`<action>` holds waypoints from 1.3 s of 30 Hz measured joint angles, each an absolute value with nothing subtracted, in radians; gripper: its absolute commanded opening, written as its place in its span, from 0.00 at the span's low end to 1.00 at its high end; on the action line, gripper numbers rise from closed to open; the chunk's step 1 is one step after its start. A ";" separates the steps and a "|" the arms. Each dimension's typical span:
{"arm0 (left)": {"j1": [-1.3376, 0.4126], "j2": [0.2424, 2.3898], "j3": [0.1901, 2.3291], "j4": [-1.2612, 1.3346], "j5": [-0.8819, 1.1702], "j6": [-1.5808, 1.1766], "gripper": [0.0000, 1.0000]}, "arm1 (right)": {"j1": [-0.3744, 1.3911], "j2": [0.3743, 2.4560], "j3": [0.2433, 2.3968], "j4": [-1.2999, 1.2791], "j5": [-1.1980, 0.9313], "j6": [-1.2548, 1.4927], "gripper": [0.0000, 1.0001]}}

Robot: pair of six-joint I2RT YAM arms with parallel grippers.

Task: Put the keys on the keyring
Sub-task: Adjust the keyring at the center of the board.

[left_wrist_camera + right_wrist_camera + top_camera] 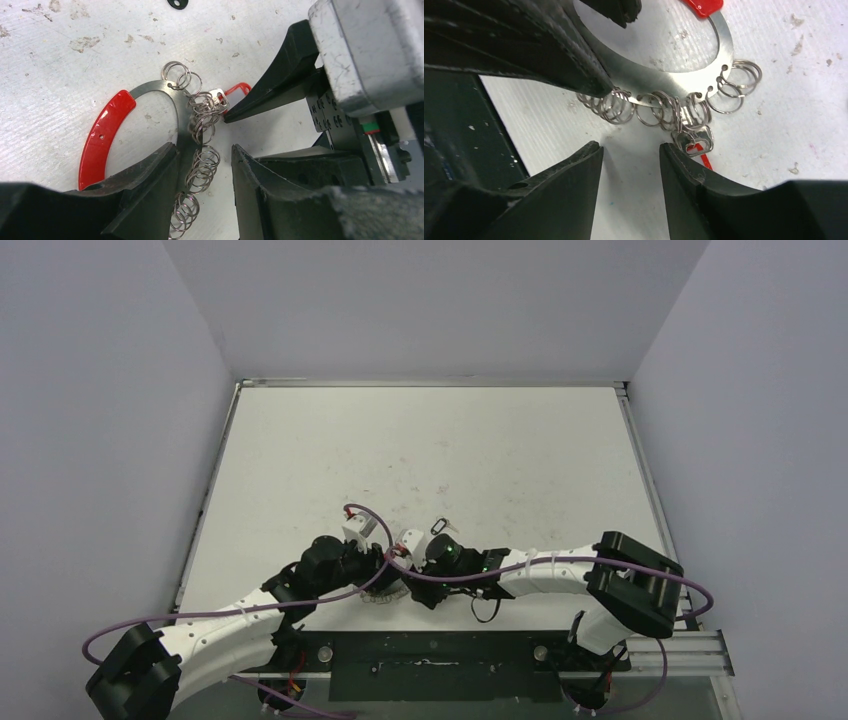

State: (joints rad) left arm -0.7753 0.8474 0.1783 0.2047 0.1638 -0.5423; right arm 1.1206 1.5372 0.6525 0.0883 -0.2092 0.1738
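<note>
Task looks partway at best. One small silver key (218, 98) w/ a thin red loop (239, 89) sits in among the little split rings (202, 170) on the keyring (150, 91), but I can't tell if it's actually threaded on or just lying against them. A loose key (177, 4) w/ a dark oblong head lies on the table (60, 90) well apart from the keyring, on its far side, so at least that one is left to pick up and thread. The keyring lies flat, near the table's near edge, btwn the two wrists. It's a thin flat metal band w/ a glossy red sleeve (102, 135) over one arc, small holes along the bare arc and many silver split rings bunched there, some overlapping. L claw (204, 149) is open and straddles the band at the ring cluster; one finger tip is at the band's inner edge and nothing is pinched. R claw (630, 147) is also open and empty, low on the cluster side of the keyring, one finger tip just beside the silver key.
</note>
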 measured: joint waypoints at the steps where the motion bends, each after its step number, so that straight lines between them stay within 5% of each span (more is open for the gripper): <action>1: -0.775 0.847 0.178 0.205 0.163 -0.543 0.41 | 1.121 1.537 0.651 0.081 -0.204 0.162 0.44; 11: -0.776 0.847 0.174 0.206 0.163 -0.542 0.41 | 1.196 1.531 0.648 0.047 -0.085 0.033 0.52; 22: -0.776 0.825 0.172 0.205 0.163 -0.541 0.41 | 1.276 1.453 0.455 0.341 -0.094 -0.228 0.55; 39: -0.775 0.765 0.169 0.142 0.148 -0.540 0.40 | 1.276 1.540 0.445 0.516 -0.130 -0.451 0.35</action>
State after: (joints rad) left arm -0.7753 0.7647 0.1692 0.1425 0.1478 -0.5404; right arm 1.2762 1.5402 0.4446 0.5156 -0.1299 -0.4507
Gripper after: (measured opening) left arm 0.408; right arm 0.383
